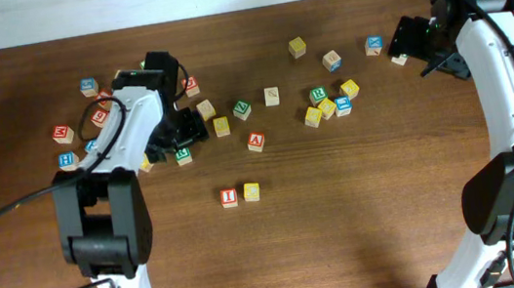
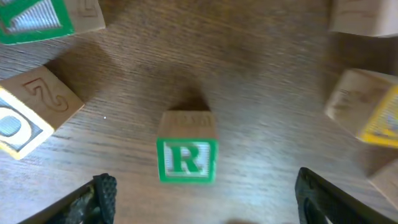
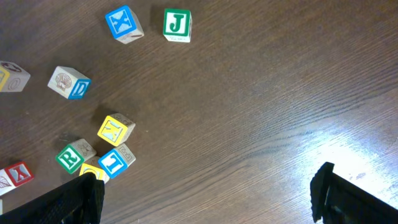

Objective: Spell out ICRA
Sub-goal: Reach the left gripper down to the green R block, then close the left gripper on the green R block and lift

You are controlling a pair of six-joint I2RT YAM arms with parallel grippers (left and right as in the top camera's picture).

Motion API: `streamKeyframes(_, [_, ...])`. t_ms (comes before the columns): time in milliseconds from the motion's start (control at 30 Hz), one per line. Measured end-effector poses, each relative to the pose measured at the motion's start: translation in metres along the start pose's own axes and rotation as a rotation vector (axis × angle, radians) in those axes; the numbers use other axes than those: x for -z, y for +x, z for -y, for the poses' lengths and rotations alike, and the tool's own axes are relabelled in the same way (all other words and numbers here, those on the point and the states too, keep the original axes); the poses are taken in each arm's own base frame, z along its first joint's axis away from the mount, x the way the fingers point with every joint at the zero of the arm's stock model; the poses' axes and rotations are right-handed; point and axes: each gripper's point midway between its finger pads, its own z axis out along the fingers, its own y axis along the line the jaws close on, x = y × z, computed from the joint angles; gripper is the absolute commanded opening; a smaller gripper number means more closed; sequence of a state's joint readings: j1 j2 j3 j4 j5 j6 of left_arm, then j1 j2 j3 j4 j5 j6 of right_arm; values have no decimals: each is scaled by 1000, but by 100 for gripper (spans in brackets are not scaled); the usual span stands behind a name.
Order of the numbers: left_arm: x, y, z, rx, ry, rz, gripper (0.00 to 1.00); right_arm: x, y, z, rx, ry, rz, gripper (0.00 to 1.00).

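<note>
Two paired blocks (image 1: 229, 198) below perhaps twenty scattered blocks (image 1: 272, 96).

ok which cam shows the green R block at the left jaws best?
Left wrist: the green R block sits centre frame, letter readable, ahead of the left gripper, jaws open. Overhead shows it only as a small green block by the left arm, letter tiny. Right wrist misses it; the second R block there is another one.
</note>
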State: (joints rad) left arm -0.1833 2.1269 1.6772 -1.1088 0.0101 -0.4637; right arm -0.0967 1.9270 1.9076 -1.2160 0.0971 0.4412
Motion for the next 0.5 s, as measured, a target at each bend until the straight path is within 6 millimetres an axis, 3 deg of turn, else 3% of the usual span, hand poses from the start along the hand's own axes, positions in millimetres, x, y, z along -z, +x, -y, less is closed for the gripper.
streamKeyframes(67, [-11,1,-3,5,-25,-20,74,0,0,0,0,0,0,98])
streamKeyframes(133, [-23,1,-5,6,-41,-34,58,0,0,0,0,0,0,99])
streamKeyframes(200, [-29,-1,-4,5,-43,-35,50,0,0,0,0,0,0,98])
streamKeyframes(500, [-30,-5,-3,12,-39,-20,46,0,0,0,0,0,0,98])
